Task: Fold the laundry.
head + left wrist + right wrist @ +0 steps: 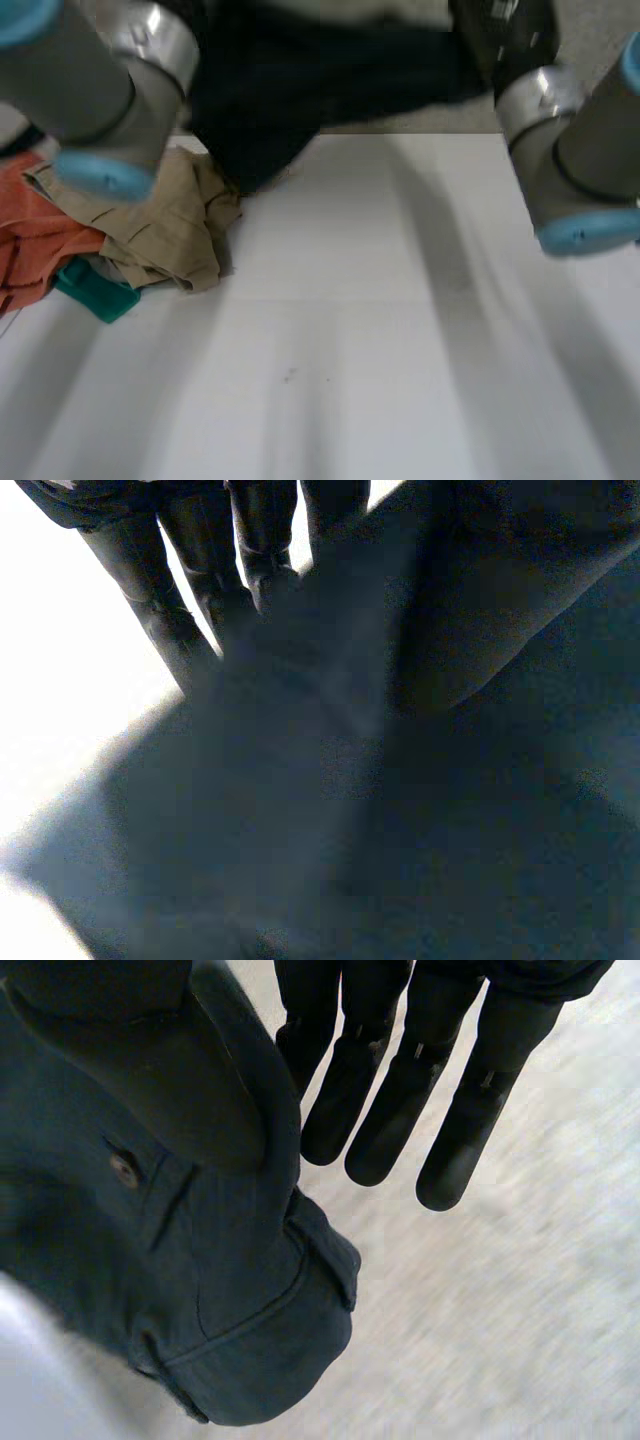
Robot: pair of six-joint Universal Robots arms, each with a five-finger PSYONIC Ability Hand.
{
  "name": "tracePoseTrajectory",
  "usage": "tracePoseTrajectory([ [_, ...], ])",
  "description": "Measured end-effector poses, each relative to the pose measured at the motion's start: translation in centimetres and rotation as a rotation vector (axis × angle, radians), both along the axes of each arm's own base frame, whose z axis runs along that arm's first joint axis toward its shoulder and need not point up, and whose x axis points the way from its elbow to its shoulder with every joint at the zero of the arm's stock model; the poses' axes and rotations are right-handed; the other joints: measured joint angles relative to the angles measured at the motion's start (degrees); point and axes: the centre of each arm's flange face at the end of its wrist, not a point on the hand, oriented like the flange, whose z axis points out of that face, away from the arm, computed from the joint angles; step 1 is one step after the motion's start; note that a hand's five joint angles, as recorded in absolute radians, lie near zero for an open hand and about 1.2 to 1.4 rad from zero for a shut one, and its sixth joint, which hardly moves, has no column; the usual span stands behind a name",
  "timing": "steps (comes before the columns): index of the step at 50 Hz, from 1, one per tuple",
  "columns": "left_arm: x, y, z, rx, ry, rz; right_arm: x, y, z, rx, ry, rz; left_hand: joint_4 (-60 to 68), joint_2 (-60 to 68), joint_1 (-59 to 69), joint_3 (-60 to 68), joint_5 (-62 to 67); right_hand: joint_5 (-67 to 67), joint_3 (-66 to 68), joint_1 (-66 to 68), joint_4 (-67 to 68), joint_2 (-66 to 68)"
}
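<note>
1. Head view: the dark garment (300,90) is at the far edge of the bench (400,330), strung crosswise between the left arm (90,90) and the right arm (590,160). Its long axis runs from one arm to the other. A lower fold hangs above the bench top nearer the left arm. Just beside that fold is the waiting pile of tan cloth (170,220), orange cloth (35,240) and teal cloth (95,290). The bare middle of the bench lies on the robot's side of the garment, so I judge the next move must draw it that way and lay it flat.

2. Left wrist view: the left hand (150,600) meets the dark garment (400,810) at the cloth's edge, and the cloth spreads away beyond it. This hand grips the cloth.

3. Right wrist view: the right hand (400,1090) has its fingers (470,1130) straight, spread and clear of the cloth, out in front of the wall.
   - Its thumb (150,1080) lies against the dark garment (230,1290), and the cloth edge curls round it.
   - No pinch is visible, so the hand reads as wide, with the cloth hanging on the thumb.
   - A button (124,1168) and a pocket flap (325,1245) sit just under the thumb, which suggests this is the waist end.
   - The garment hangs on the thumb side of the hand, between it and the bench (25,1380).
</note>
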Motion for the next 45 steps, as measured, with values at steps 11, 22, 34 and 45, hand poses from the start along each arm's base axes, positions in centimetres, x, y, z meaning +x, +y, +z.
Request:
tracePoseTrajectory([
  [11,0.3,3.8,-16.8,0.439,-0.318,-0.107,-1.7,5.8,-14.8,0.497,0.303,0.109,-4.59,-4.51,-3.80,-4.43,-1.81,0.00,0.00,0.00,0.00,0.00],
  [22,2.4,10.0,-19.3,0.585,-0.575,-0.131,-4.1,8.4,-15.7,0.643,0.442,0.097,-39.20,-38.83,-39.10,-38.62,-37.25,-40.39,-39.57,-35.86,-39.70,-39.47],
  [34,4.0,10.0,-17.1,0.569,-0.557,0.009,-3.6,6.2,-11.5,0.560,0.456,0.167,-46.30,-43.46,-41.74,-45.32,-44.40,-46.02,-43.55,-38.80,-44.94,-42.34],
  [45,4.7,10.8,-18.9,0.673,-0.525,0.051,-1.9,3.8,-14.7,0.486,0.671,0.281,-47.77,-47.14,-45.39,-47.05,-46.09,-46.02,-43.55,-38.80,-44.94,-42.34],
])
